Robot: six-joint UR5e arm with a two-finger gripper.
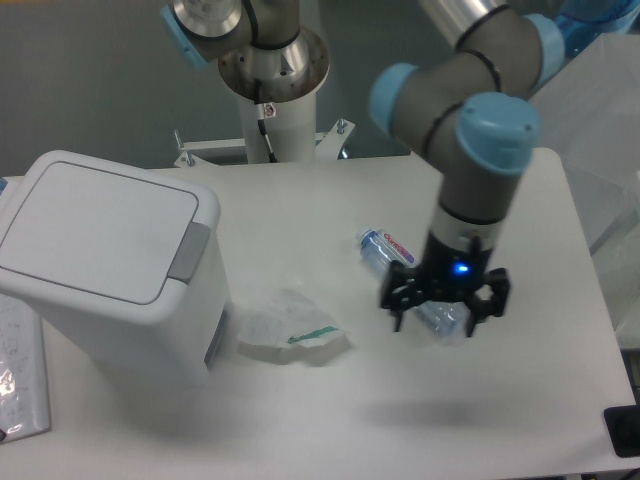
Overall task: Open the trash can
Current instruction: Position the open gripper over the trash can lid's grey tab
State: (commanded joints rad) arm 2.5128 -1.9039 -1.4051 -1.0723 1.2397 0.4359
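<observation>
With its fingers spread wide and empty over the bottle, the gripper should travel toward nine o'clock and press the grey button on the closed trash can squarely.

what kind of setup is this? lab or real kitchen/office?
Most likely a robot lab test bench: a bare white table with the arm's pedestal bolted at its far edge, and staged props only, a closed white trash can, a plastic bottle and a crumpled wrapper.
</observation>
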